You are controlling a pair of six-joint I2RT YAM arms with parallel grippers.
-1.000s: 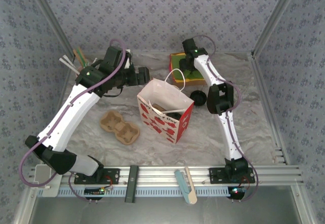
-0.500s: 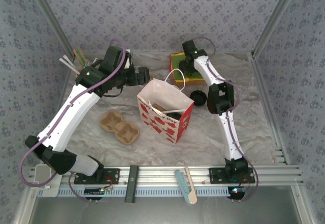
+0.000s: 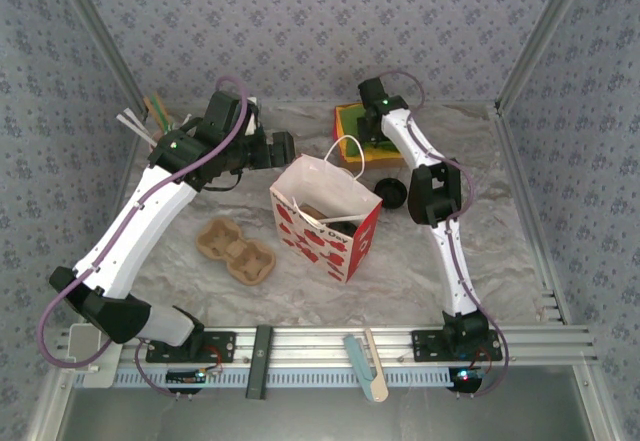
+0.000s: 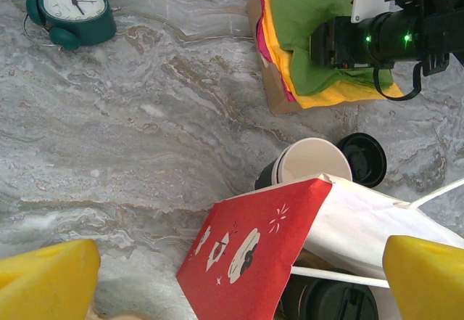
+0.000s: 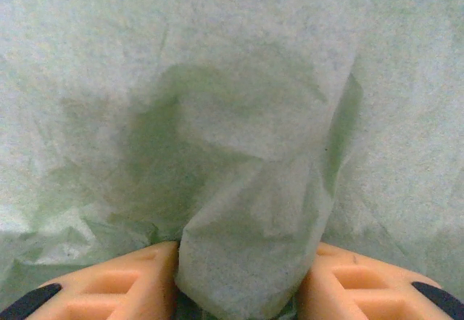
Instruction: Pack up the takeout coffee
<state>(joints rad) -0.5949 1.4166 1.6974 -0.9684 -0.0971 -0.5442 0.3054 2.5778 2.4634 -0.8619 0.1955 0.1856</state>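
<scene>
An open dark paper cup (image 4: 313, 164) with a white inside stands on the table, right behind the red-and-white paper bag (image 3: 325, 216). A loose black lid (image 4: 362, 159) lies beside it. A lidded dark cup (image 4: 330, 302) sits inside the bag (image 4: 254, 247). My left gripper (image 4: 235, 284) hovers open over the bag's back left corner, its yellow fingers (image 4: 43, 280) wide apart and holding nothing. My right gripper (image 3: 375, 131) is down on the napkin box (image 4: 272, 80). Its orange fingers (image 5: 109, 284) pinch a raised fold of the green napkin (image 5: 246, 226).
A brown cup carrier (image 3: 235, 251) lies left of the bag. A pink cup of straws and sticks (image 3: 155, 121) stands at the back left. A teal alarm clock (image 4: 69, 8) sits on the marbled table (image 4: 145, 138). The enclosure walls stand close on three sides.
The right gripper's jaws have come together on the green napkin fold over the box. The left arm, bag and cups have not moved.
</scene>
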